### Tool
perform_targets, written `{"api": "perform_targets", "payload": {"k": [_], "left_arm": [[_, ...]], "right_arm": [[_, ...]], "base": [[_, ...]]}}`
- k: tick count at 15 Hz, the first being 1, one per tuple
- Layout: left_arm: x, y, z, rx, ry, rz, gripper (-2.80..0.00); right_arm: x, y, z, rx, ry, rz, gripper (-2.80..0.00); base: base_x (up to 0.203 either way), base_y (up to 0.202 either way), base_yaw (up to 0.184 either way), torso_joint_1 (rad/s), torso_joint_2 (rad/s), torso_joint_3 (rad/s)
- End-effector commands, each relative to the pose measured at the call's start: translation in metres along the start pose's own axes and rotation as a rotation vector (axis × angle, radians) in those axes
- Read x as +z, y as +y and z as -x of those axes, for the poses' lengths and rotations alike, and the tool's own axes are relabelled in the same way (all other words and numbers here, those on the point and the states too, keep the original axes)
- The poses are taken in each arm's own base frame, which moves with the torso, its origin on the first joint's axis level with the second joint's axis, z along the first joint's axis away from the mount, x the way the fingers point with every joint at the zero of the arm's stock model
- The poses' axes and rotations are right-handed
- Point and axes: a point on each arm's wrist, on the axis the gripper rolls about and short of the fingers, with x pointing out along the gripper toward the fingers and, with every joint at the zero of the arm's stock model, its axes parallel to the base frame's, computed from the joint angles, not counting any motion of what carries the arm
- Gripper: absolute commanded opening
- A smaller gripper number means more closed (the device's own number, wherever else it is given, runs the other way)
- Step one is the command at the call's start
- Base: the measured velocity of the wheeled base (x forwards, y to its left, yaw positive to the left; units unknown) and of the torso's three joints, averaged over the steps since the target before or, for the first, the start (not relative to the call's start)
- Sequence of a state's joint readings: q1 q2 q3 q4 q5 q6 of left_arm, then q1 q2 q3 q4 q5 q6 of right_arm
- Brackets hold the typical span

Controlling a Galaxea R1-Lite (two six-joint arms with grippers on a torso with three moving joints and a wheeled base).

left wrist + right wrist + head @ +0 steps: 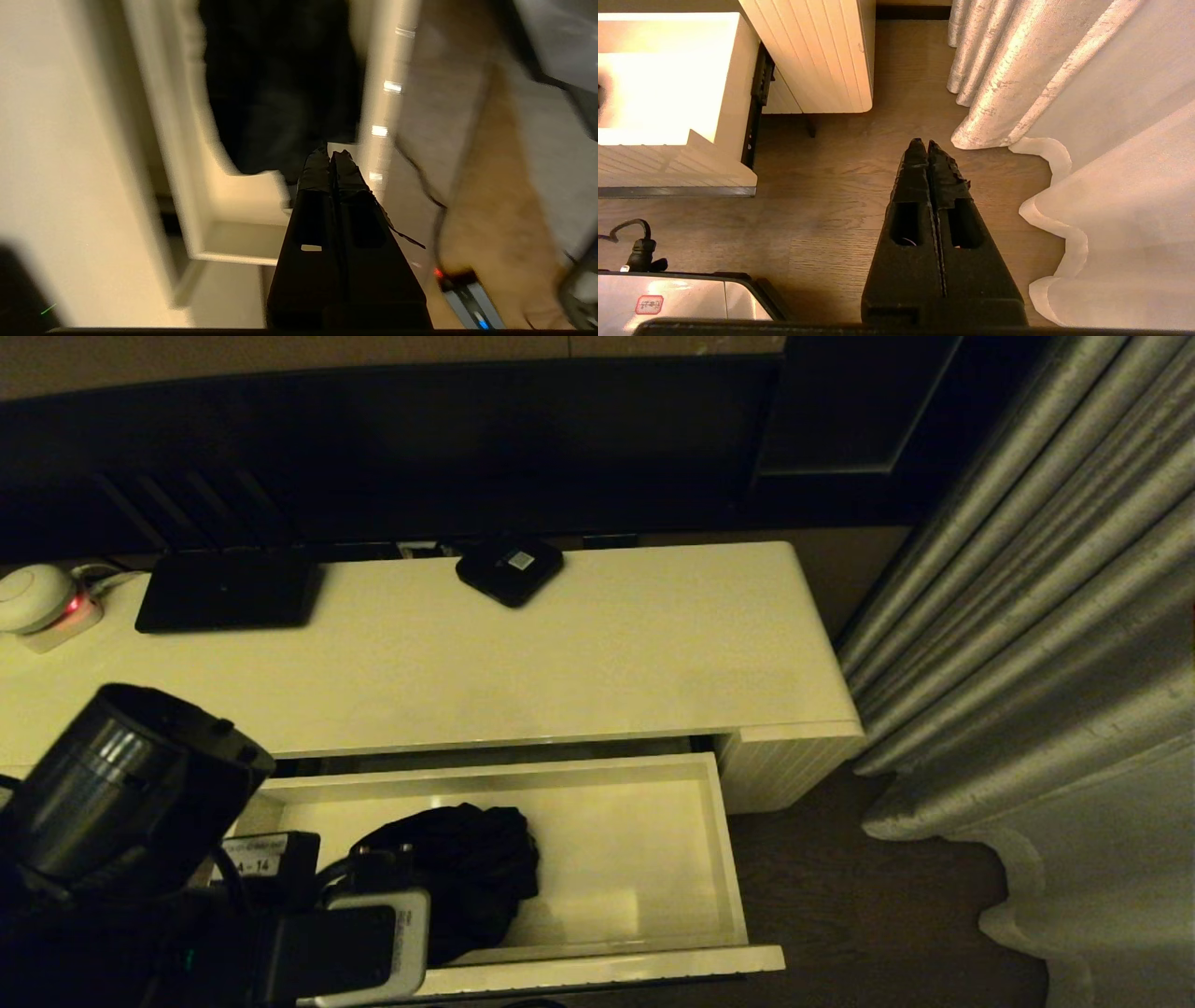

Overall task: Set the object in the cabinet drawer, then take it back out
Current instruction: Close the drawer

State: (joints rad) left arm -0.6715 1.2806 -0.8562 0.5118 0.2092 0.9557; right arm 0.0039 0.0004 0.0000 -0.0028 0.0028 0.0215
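Note:
The cabinet drawer [607, 973] is pulled out, showing its pale inside. The black folding umbrella [476, 868] lies as a bunched heap of fabric in the drawer's left half. My left arm hangs over the drawer's front left corner. In the left wrist view my left gripper [331, 154] is shut on a thin part of the umbrella, its tips above the drawer wall [243, 238]. My right gripper [924, 144] is shut and empty, low over the wooden floor to the right of the drawer [668, 116], and is out of the head view.
On the cabinet top [560, 644] lie a flat black device [229, 590], a small black box with a white sticker [509, 569] and a white round gadget with a red light [33, 597]. Grey curtains [1027, 616] hang at the right. The robot's base [668, 298] is near the floor.

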Motion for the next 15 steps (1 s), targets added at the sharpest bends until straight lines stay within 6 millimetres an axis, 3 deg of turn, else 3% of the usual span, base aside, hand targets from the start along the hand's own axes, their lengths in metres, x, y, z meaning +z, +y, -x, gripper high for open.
{"api": "perform_targets", "payload": {"k": [1, 3, 4, 9, 15], "left_arm": [[-0.007, -0.014, -0.011, -0.068, 0.034, -0.012, -2.80], [-0.009, -0.022, -0.018, -0.115, 0.032, 0.010, -2.80], [-0.010, -0.023, -0.017, -0.121, 0.025, 0.013, 0.00], [-0.021, -0.042, -0.011, -0.223, -0.069, 0.005, 0.00], [-0.034, -0.071, -0.024, -0.339, -0.031, -0.018, 0.00]], "right_arm": [[0.000, 0.000, 0.000, 0.001, 0.001, 0.000, -2.80], [0.000, 0.000, 0.000, 0.001, 0.001, 0.000, -2.80], [0.000, 0.000, 0.000, 0.001, 0.001, 0.000, -2.80], [0.000, 0.000, 0.000, 0.001, 0.001, 0.000, -2.80], [0.000, 0.000, 0.000, 0.001, 0.001, 0.000, -2.80]], "base": [[0.000, 0.000, 0.000, 0.000, 0.00, 0.000], [0.000, 0.000, 0.000, 0.000, 0.00, 0.000], [0.000, 0.000, 0.000, 0.000, 0.00, 0.000], [0.000, 0.000, 0.000, 0.000, 0.00, 0.000], [0.000, 0.000, 0.000, 0.000, 0.00, 0.000]]}}
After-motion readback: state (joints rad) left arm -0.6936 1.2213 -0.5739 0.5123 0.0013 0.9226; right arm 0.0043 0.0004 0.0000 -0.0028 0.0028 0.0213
